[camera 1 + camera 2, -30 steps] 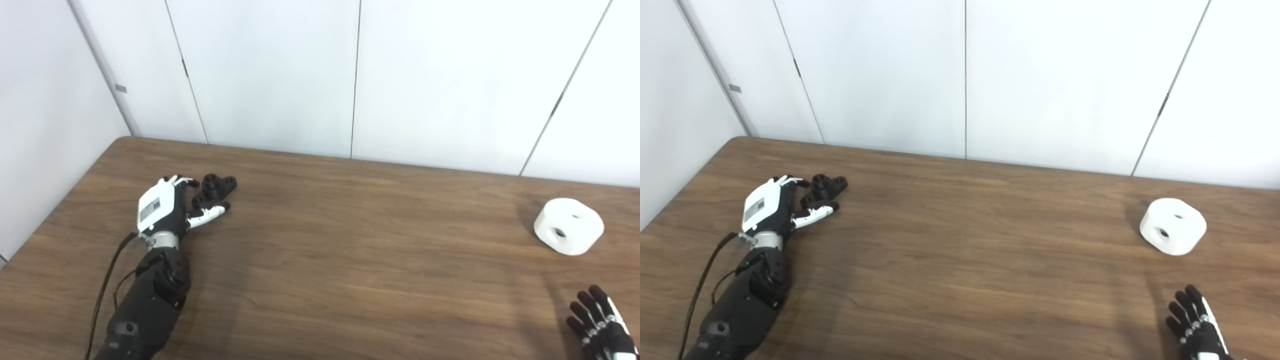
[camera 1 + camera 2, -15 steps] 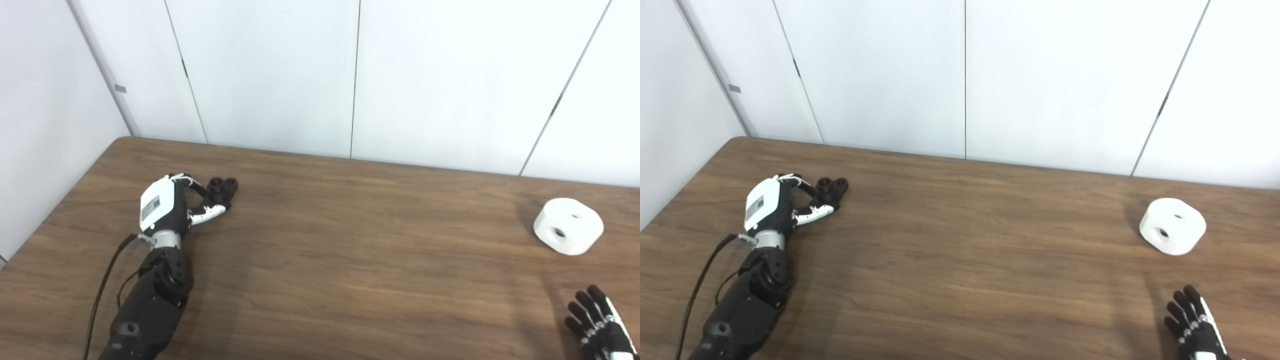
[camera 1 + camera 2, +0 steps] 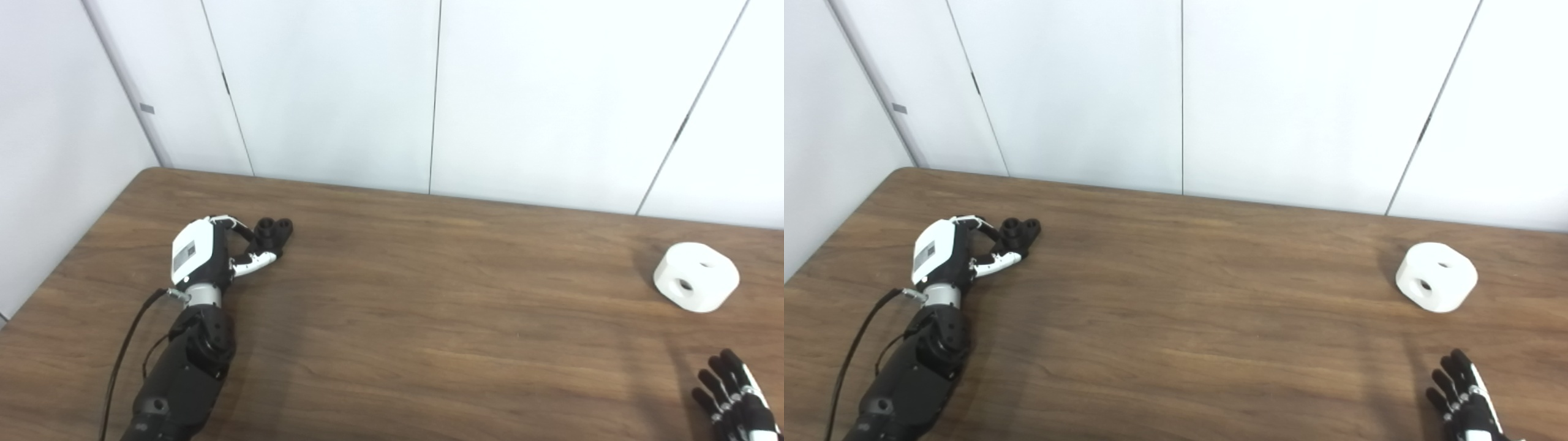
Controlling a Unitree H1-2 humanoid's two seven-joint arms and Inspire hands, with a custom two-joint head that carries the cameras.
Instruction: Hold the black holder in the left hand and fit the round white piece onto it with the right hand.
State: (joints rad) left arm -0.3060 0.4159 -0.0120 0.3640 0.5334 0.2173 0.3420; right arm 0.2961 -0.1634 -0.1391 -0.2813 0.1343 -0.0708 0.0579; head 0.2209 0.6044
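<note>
The black holder point(image 3: 273, 233) lies flat on the wooden table point(image 3: 429, 306) at the far left. My left hand point(image 3: 207, 253) lies beside it, fingers curled over its near side and thumb against its lower part, so the hand is closed on it. The round white piece point(image 3: 696, 277), with two holes showing, rests at the far right, also in the right eye view point(image 3: 1437, 277). My right hand point(image 3: 734, 395) is at the bottom right corner, fingers spread and empty, well short of the white piece.
White wall panels point(image 3: 429, 92) stand behind the table's back edge. The table's left edge runs close to my left arm point(image 3: 184, 361). A black cable point(image 3: 125, 352) hangs along that arm.
My left hand's fingers have curled onto the black holder, and it has turned a little while lying flat. My right hand has stayed still at the corner.
</note>
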